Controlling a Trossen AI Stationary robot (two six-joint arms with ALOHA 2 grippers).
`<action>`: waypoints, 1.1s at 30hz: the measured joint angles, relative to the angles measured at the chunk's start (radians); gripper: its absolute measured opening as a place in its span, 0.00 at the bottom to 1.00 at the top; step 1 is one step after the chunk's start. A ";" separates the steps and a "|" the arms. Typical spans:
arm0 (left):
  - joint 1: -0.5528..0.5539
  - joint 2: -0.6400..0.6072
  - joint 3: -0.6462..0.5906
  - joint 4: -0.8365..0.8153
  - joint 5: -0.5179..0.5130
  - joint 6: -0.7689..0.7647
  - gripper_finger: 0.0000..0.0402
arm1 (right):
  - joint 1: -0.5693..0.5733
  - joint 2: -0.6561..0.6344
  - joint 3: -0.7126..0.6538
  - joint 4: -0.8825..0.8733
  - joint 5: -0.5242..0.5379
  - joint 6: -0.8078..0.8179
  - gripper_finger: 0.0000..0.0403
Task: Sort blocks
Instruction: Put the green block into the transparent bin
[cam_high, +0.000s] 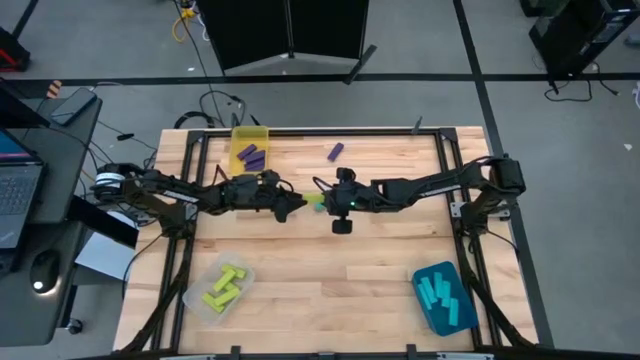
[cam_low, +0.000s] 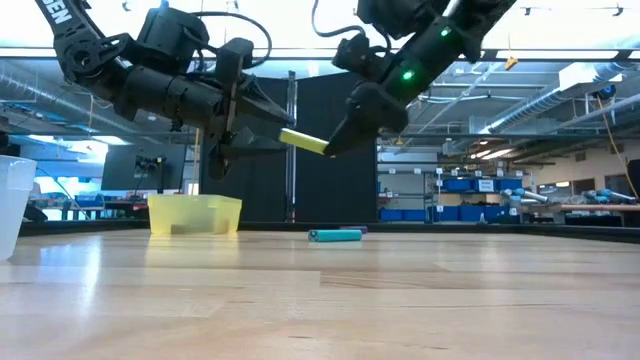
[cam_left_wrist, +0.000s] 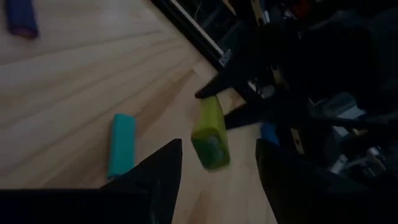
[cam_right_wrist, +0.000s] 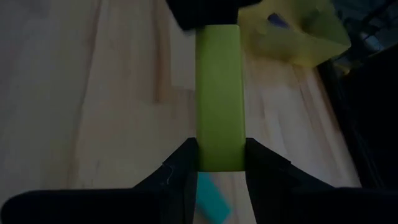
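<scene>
Near the middle of the high view, above the wooden surface (cam_high: 320, 270), the right pincer (cam_right_wrist: 219, 163) is clamped on one end of a yellow-green block (cam_right_wrist: 218, 93). The left pincer (cam_left_wrist: 214, 165) faces the block's other end with its fingers apart, not touching it. A cyan block (cam_low: 334, 236) lies on the surface below. The yellow bin (cam_high: 250, 146) sits upper left, the clear bin (cam_high: 220, 288) lower left, the teal bin (cam_high: 443, 298) lower right.
</scene>
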 joint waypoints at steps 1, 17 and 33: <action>0.006 0.002 0.000 -0.004 -0.002 0.000 0.53 | -0.002 0.008 0.000 0.026 0.000 -0.009 0.28; 0.044 0.039 0.001 0.000 -0.005 -0.005 0.45 | -0.008 0.030 -0.002 0.101 0.025 -0.048 0.28; 0.045 0.019 -0.001 0.080 0.045 0.258 0.15 | 0.009 0.022 -0.001 0.080 0.110 -0.033 0.49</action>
